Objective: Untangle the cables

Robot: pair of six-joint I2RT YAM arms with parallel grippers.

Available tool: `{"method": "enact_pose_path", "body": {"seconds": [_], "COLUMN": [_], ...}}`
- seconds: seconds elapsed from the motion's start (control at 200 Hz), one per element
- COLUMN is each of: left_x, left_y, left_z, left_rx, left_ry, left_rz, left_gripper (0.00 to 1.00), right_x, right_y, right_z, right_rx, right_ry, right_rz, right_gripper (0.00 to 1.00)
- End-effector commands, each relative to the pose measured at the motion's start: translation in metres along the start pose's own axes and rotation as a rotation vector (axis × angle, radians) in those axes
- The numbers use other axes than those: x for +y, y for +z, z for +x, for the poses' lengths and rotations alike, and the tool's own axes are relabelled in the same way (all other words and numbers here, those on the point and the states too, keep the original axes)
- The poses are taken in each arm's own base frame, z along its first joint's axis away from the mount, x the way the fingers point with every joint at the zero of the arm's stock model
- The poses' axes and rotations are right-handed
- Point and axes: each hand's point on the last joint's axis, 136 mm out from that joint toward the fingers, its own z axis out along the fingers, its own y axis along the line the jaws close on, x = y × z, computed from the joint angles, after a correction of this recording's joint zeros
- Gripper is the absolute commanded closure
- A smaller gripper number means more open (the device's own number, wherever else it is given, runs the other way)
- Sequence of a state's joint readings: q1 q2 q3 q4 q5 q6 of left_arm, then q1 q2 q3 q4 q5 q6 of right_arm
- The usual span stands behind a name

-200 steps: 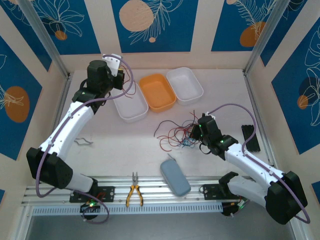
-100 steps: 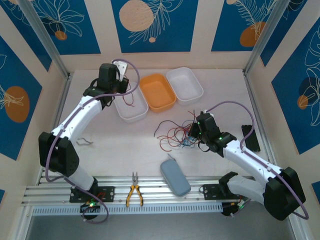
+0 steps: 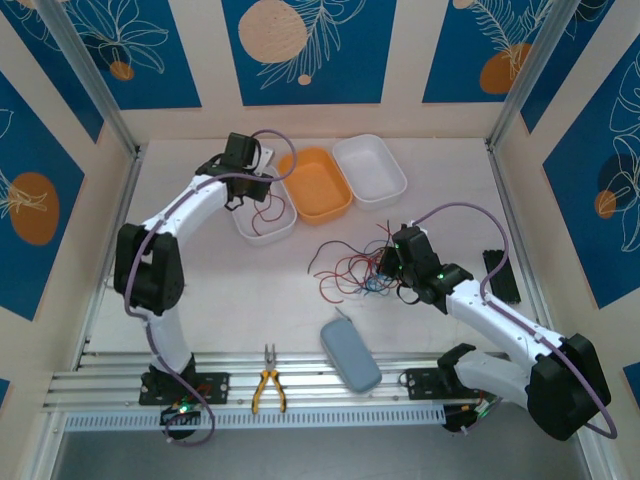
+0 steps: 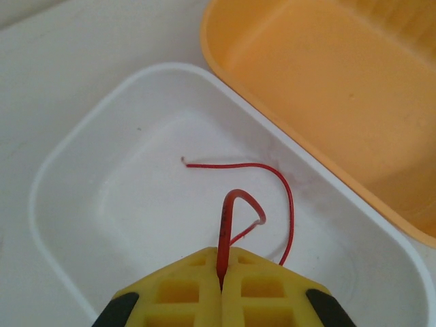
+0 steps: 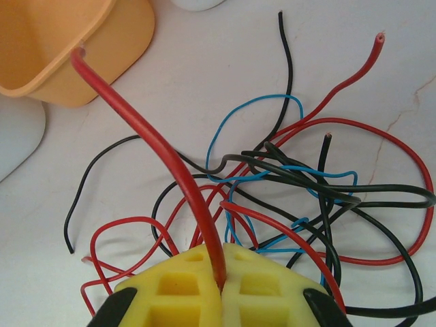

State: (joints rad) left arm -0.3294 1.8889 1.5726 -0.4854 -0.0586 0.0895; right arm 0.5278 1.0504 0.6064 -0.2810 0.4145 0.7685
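Note:
The cables [image 3: 350,268] lie as a tangle of red, black and light blue wires at the table's middle, also in the right wrist view [image 5: 286,184]. My right gripper [image 3: 390,262] sits at the tangle's right side, shut [image 5: 219,276] on one thick red cable [image 5: 157,143] that arches up to the left. My left gripper [image 3: 250,190] hangs over the near white bin [image 3: 285,228], shut [image 4: 221,262] on a separate red cable [image 4: 272,170] whose free end curls down inside that bin [image 4: 157,71].
An orange bin [image 3: 318,182] and a second white bin [image 3: 372,168] stand to the right of the first. Yellow-handled pliers [image 3: 267,385] and a grey-blue case [image 3: 350,355] lie near the front rail. A black strip [image 3: 500,275] lies at the right, a small metal clip [image 3: 168,285] at the left.
My left arm has come down over the near white bin, carrying its red cable. My right gripper has shifted slightly and stays on the tangle.

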Motion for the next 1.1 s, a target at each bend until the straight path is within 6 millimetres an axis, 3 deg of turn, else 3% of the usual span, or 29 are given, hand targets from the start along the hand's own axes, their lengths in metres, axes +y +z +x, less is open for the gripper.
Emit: {"method": "enact_pose_path", "body": {"seconds": [0.0,0.39,0.64,0.76,0.86,1.095], "left_x": [0.000,0.013,0.023,0.021,0.021,0.033], "left_y": [0.008,0.061,0.084,0.085,0.073,0.030], "left_z": [0.000,0.012,0.020,0.017,0.006,-0.019], "left_rx": [0.032,0.119,0.183,0.183,0.154,0.083], "left_ry": [0.015,-0.007,-0.021,-0.029,-0.034,-0.039], "left_rz": [0.048,0.093,0.084,0.097,0.101,0.042], "left_gripper": [1.00,1.00,1.00,0.92,0.85,0.44], "right_x": [0.009,0.013,0.017,0.019,0.021,0.024], "right_y": [-0.006,-0.006,-0.008,-0.009,-0.011,-0.016], "right_z": [-0.008,-0.011,-0.012,-0.013,-0.014,-0.016], "right_rx": [-0.007,-0.009,-0.019,-0.020,-0.024,-0.035], "right_ry": [0.019,0.013,0.005,-0.001,-0.009,-0.015], "right_rz": [-0.028,-0.042,-0.060,-0.063,-0.066,-0.079], "right_gripper": [1.00,1.00,1.00,1.00,1.00,1.00]}}
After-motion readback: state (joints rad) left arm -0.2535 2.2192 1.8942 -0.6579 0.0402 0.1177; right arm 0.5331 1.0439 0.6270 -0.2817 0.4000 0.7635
